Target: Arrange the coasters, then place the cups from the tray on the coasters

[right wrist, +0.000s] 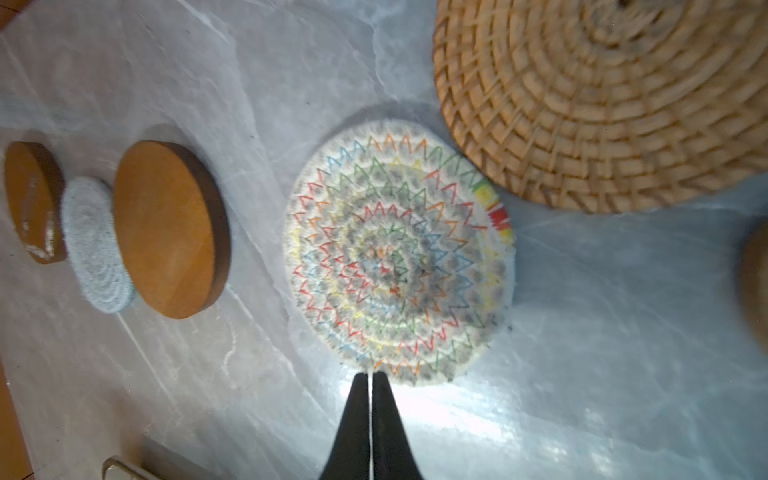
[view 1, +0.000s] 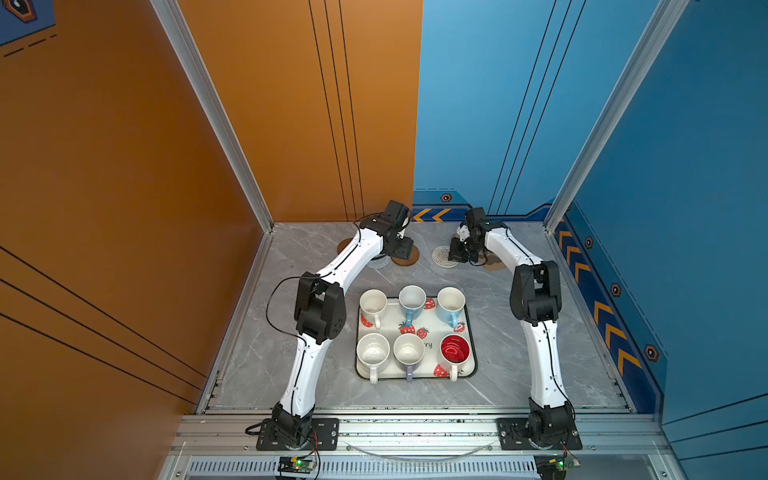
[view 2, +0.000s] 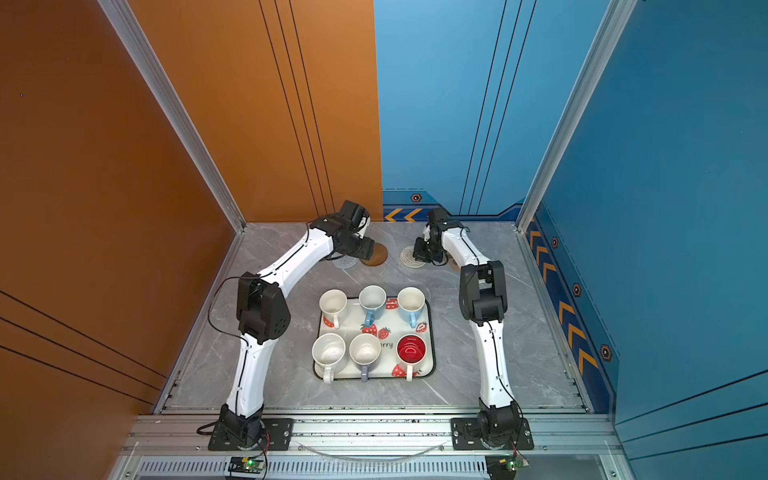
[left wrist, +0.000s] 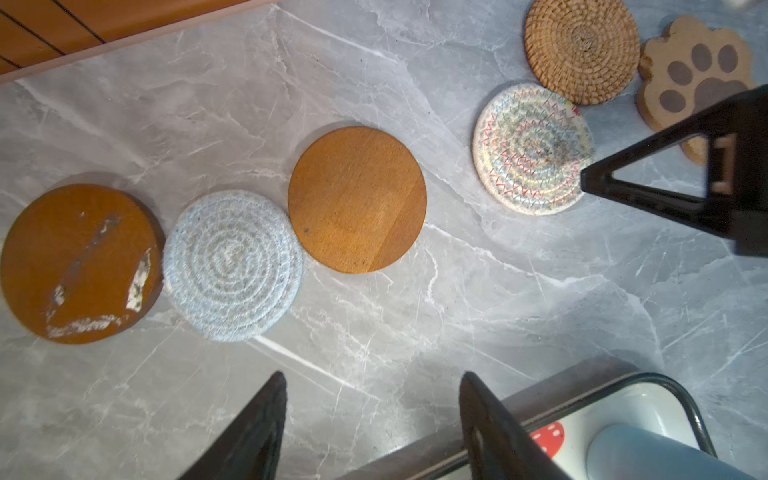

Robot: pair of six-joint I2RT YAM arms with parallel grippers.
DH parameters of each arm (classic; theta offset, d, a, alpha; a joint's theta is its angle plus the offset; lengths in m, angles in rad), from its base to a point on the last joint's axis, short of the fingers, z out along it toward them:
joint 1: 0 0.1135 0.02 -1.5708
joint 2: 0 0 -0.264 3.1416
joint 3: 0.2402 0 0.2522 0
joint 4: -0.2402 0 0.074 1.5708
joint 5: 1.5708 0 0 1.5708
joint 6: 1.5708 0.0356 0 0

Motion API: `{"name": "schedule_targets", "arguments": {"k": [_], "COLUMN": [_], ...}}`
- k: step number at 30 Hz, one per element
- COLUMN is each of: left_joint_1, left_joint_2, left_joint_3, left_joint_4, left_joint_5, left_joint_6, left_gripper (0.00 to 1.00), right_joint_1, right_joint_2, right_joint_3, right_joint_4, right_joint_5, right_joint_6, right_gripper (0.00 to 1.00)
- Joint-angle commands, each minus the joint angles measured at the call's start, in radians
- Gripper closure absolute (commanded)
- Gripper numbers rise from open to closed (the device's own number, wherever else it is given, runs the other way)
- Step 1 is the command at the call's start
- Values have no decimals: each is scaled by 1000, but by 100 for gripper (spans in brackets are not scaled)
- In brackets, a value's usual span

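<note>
Right wrist view: is my right pincer point(right wrist: 369, 375) clenched?
— Yes, tips at the rim of the cream woven coaster point(right wrist: 399, 253).
— My left pincer point(left wrist: 372, 376)?
— Released, over the bench point(left wrist: 374, 324) left of that coaster; six cups point(view 1: 411, 297) on the strawberry tray point(view 1: 390, 326), well apart from it.

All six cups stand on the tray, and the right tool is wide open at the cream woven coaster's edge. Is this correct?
No: the right tool is shut, jaws pressed together, as the right wrist view shows. The rest holds: six cups on the tray, tool at the edge of the cream woven coaster.
</note>
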State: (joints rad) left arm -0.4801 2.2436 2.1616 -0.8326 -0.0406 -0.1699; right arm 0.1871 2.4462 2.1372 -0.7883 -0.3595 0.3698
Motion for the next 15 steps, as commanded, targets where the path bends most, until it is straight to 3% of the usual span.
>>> {"name": "schedule_targets", "arguments": {"k": [1, 15], "left_joint_1": [-12, -20], "left_joint_2": [-70, -137], "left_joint_3": [-26, -90], "left_joint_4": [-16, 29], "left_joint_5": [-59, -53], "left_joint_6": [-27, -69], "left_gripper": [33, 33], "right_joint_1": [1, 43], "right_joint_2": [28, 93], "right_joint_3": [41, 77], "right_joint_4": [-37, -31], "right_joint_5": [25, -14], "right_joint_6": [-15, 12], "right_gripper": [100, 100]}}
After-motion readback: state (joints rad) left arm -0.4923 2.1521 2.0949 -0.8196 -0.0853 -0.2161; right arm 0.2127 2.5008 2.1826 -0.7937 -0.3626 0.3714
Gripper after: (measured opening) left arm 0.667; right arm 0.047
